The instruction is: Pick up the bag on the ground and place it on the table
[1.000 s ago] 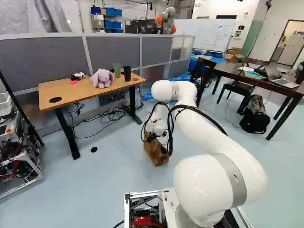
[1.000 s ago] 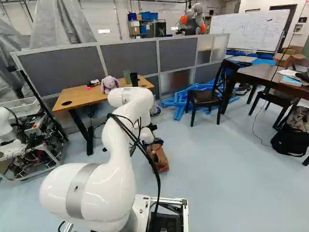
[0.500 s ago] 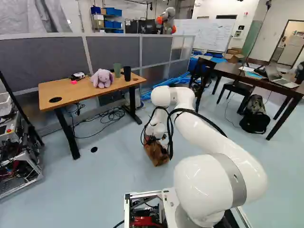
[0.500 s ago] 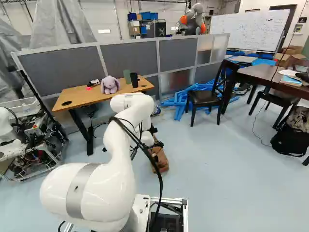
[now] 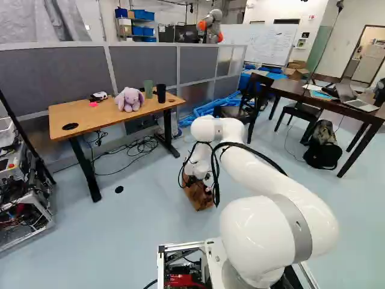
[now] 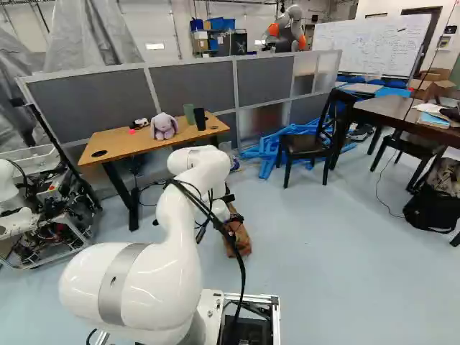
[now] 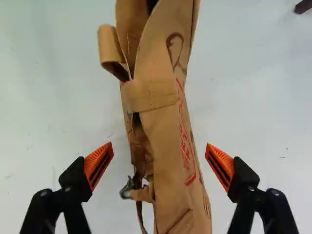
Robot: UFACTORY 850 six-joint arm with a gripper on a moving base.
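Observation:
In the right base view my gripper (image 6: 233,220) is low, over the brown bag (image 6: 238,241) on the floor; the arm partly covers both. The same bag (image 5: 198,195) shows below the wrist in the left base view. In the wrist view the gripper (image 7: 159,163) stands wide open, one orange-padded finger on each side of the bag (image 7: 168,141), with floor showing between each pad and the bag. The bag is long and narrow from here, with a strap band across it and a loop at one side. The wooden table (image 5: 90,113) stands ahead, left of the arm.
On the table are a purple plush rabbit (image 5: 129,99), a green cup (image 5: 148,89), a dark cup (image 5: 161,93) and small items. Cables lie beneath it. A dark chair (image 6: 310,144), blue frames (image 6: 269,151) and a dark table (image 6: 392,115) stand farther right. Another robot (image 5: 210,25) is behind the partition.
The arm has lowered over the bag, its upper bend sinking in both base views. The bag shows no clear movement, and the base has stayed in place.

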